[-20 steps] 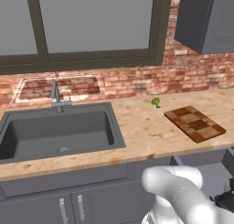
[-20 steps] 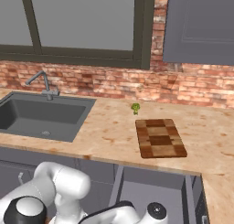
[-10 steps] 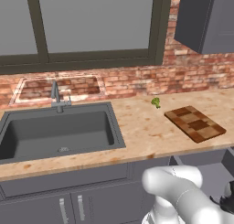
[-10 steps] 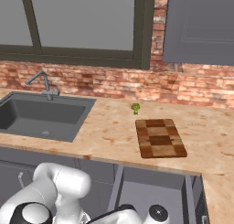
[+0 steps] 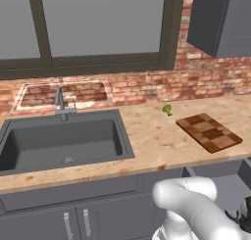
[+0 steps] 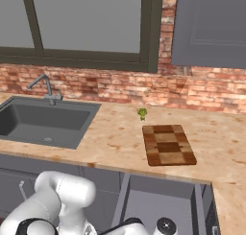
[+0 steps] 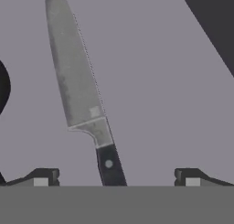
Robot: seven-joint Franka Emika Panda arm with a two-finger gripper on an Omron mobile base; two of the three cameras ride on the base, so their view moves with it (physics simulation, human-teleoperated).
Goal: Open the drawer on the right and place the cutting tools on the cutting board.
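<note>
gripper [image 7: 116, 177]: released, 2 dark tips spread wide, touching nothing | grey-bladed kitchen knife with black riveted handle [image 7: 80, 93]: flat on plain grey drawer floor [image 7: 155, 81], handle between the tips | dark grey drawer [image 6: 158, 200]: pulled out below bench front edge | checkered brown wooden cutting board [image 6: 168, 144]: on bench near front edge, bare | small green broccoli floret [image 6: 142, 113]: just behind board's rear left corner

Item: kitchen knife [image 7: 80, 88], grey blade with black riveted handle, lying flat on the drawer [image 7: 160, 81] floor (plain grey), handle between the end effector [image 7: 116, 177] fingertips, spread wide apart.
</note>
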